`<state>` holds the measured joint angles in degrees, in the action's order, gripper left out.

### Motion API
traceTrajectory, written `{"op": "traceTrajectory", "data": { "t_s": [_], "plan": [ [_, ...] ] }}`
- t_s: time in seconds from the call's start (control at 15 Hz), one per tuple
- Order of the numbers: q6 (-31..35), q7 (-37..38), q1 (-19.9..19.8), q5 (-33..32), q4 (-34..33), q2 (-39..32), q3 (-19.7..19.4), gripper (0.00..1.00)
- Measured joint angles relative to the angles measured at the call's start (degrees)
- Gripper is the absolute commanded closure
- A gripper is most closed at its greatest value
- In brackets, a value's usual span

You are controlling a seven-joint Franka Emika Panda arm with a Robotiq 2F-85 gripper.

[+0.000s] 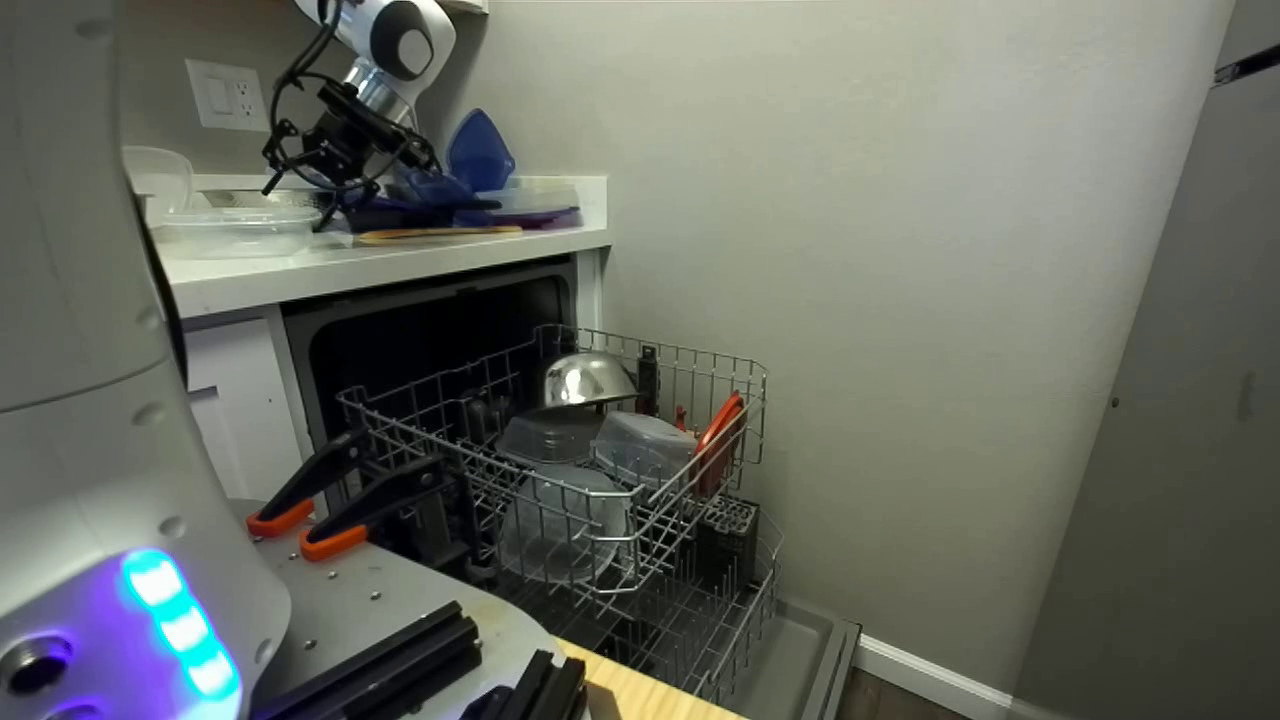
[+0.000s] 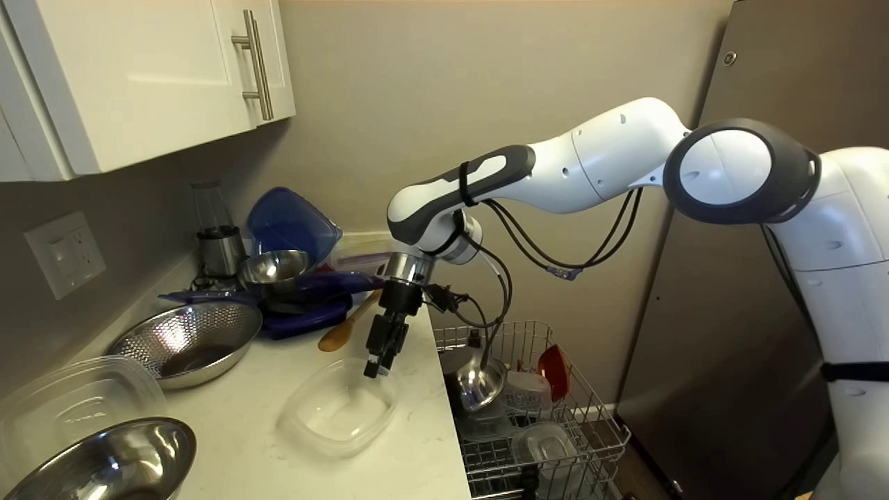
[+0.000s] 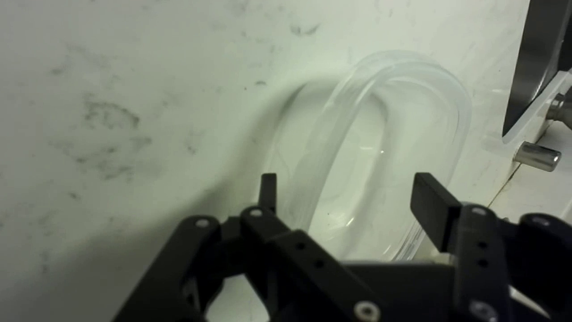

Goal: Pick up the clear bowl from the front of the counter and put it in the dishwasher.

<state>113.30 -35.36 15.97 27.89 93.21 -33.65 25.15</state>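
The clear bowl (image 2: 340, 410) sits on the tabletop (image 2: 243, 423), lower centre-left in an exterior view. The jaws stand wide apart, gripping nothing. The bowl should be light, slick, slightly flexible; pinch 1 side wall gently at the rim (image 3: 342, 120).

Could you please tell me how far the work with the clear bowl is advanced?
Done: the dishwasher is open, its upper rack pulled out.
In hand: the gripper is at the clear bowl, jaws apart; no grip seen.
Left: closing on the clear bowl, lifting it off the counter where it sits, and placing it in the dishwasher.
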Motion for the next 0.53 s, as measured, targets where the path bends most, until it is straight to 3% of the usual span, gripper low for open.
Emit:
{"op": "traceTrajectory", "data": {
  "t_s": [0.47, 0.53],
  "plan": [
    [0.00, -0.54, -0.04, 0.01, -0.38, -0.80, 0.40, 0.98],
    [0.00, -0.54, -0.04, 0.01, -0.45, -0.85, 0.40, 0.99]
  ]
}}
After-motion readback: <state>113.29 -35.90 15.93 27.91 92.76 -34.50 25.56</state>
